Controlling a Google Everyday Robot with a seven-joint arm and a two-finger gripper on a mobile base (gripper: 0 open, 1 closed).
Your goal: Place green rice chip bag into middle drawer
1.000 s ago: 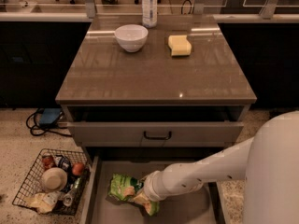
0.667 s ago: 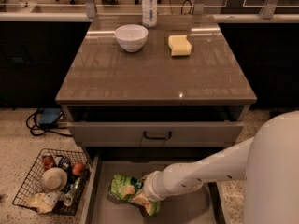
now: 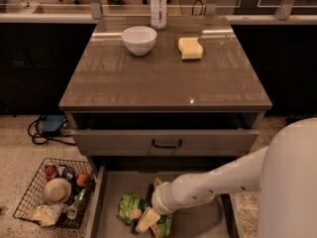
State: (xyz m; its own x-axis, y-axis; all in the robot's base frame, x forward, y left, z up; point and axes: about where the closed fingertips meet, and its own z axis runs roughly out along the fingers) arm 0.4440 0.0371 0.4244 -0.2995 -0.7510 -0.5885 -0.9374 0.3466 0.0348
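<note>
The crinkly bright green rice chip bag (image 3: 130,207) is lying in the wide, shallow, pale-floored middle drawer (image 3: 115,182), shifted slightly since a second ago. The gripper (image 3: 147,220) is sitting at its edge, holding nothing, so withdrawal probably remains.

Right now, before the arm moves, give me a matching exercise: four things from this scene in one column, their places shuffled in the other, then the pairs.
Things
1. white bowl
2. yellow sponge
3. green rice chip bag
4. wire basket

Places
A. in the open middle drawer, at the gripper
B. on the floor, to the picture's left of the cabinet
C. on the countertop, next to the bottle
D. on the countertop, to the picture's right of the white bowl

Pairs: 1-C, 2-D, 3-A, 4-B
</note>
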